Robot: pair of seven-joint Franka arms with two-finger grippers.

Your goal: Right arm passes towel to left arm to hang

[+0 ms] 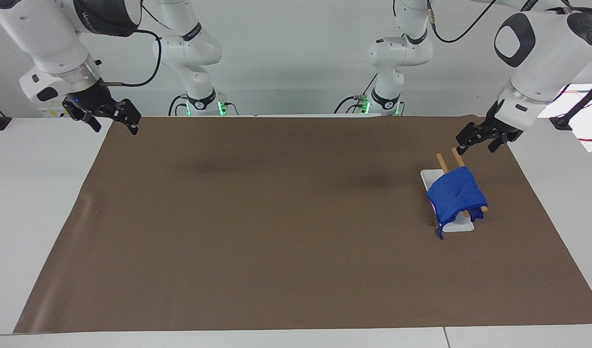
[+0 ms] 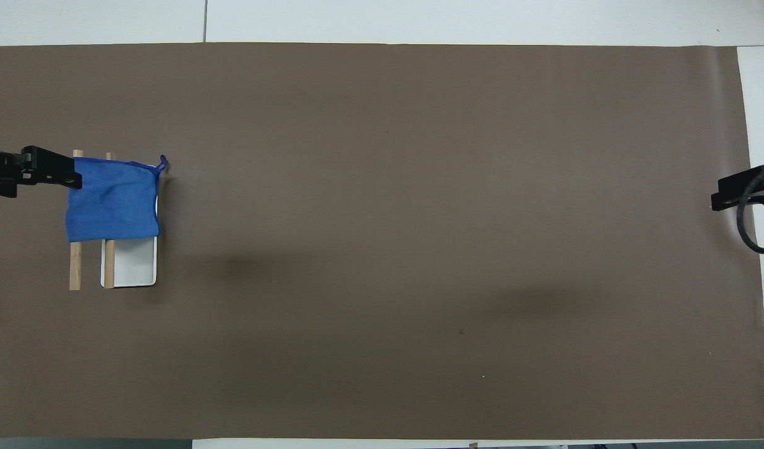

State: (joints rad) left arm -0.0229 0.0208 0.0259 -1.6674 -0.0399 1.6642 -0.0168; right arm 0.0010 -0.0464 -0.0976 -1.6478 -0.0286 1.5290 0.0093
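The towel (image 1: pixel 456 195) hangs on the rack (image 1: pixel 453 157); my left pincer (image 1: pixel 462 143), empty and apart, hovers above it. Right pincer (image 1: pixel 113 118) waits, open. I judge hanging done; next, retreat.

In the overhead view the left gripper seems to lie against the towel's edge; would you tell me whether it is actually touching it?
Observer: No. The facing view shows the left gripper up in the air, open, above the ends of the wooden rods nearer to the robots, clear of the towel.
Operator: Thank you. Does the towel hang down at all?
Observer: Yes. It drapes over both rods, and one corner drops down the side of the white stand toward the right arm's end, almost to the brown mat.
Operator: And how high is the right gripper?
Observer: The right gripper waits raised over the mat's edge at the right arm's end, open and empty.
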